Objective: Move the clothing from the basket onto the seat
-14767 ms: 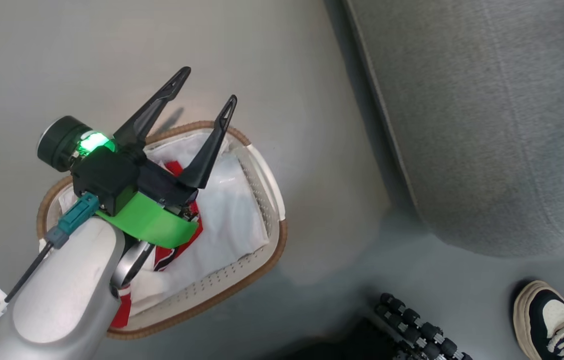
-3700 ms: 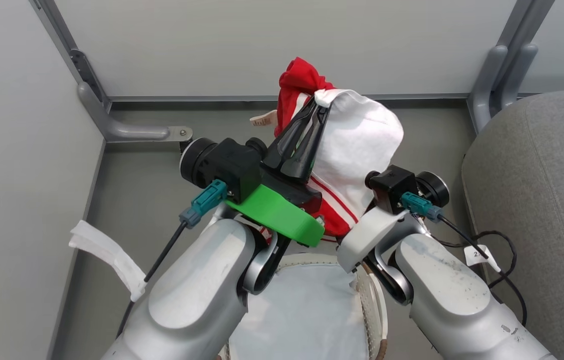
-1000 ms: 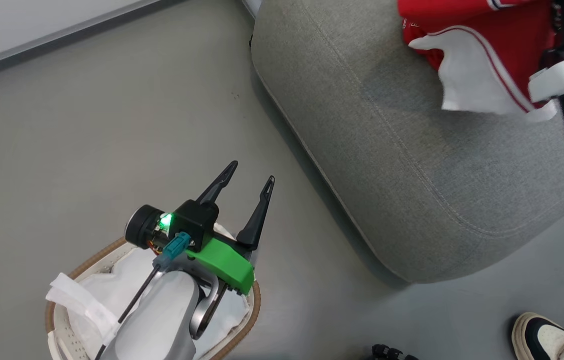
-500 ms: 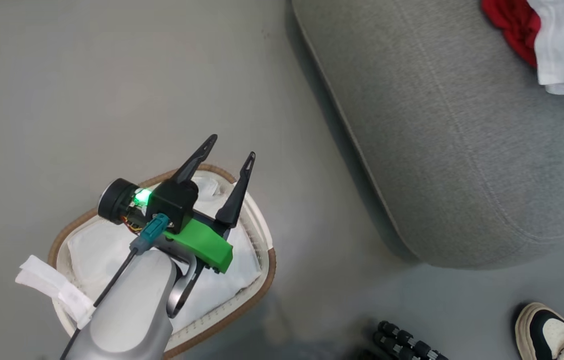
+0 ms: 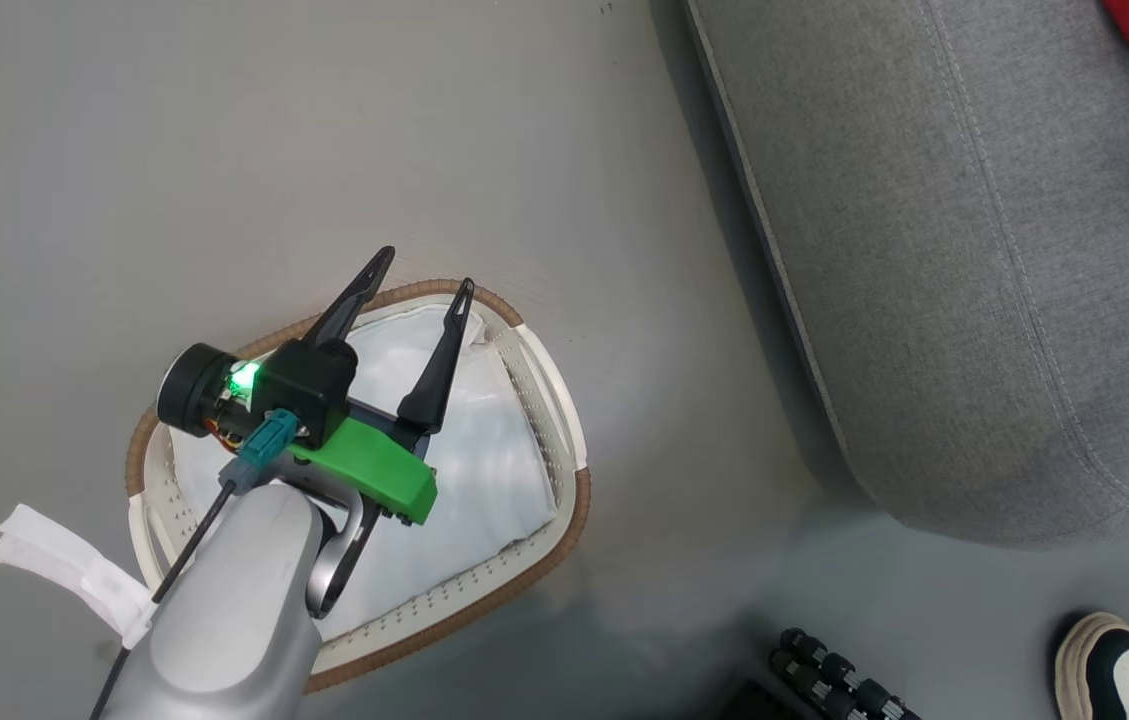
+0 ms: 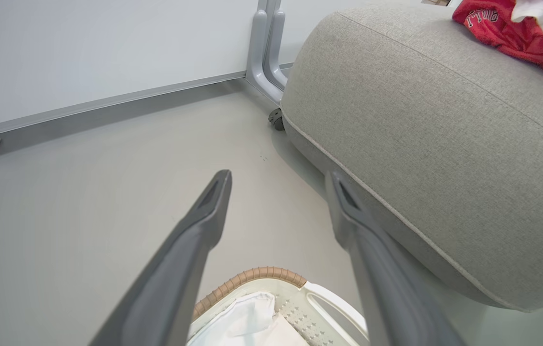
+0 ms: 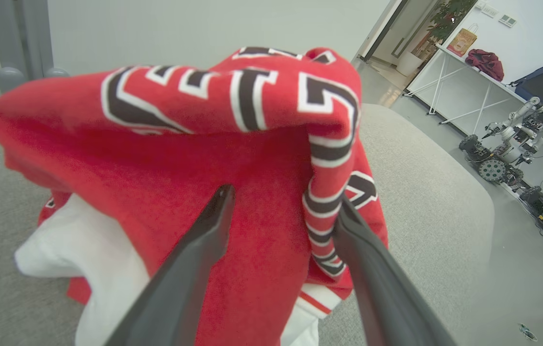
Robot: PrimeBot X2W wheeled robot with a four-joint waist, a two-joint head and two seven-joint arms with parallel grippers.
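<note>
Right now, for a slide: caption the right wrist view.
Open right gripper facing red, block-lettered fabric clothing heaped on the large grey upholstered seat.

The right gripper [image 7: 283, 202] is standing with jaws spread wide before the clothing [image 7: 180, 158], a red lettered heap that is lying bunched on the grey seat [image 7: 425, 192].

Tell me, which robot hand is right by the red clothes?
The right gripper: its jaws stand open at the red clothing lying on the grey seat. The left gripper hangs open over the basket, away from it.
</note>
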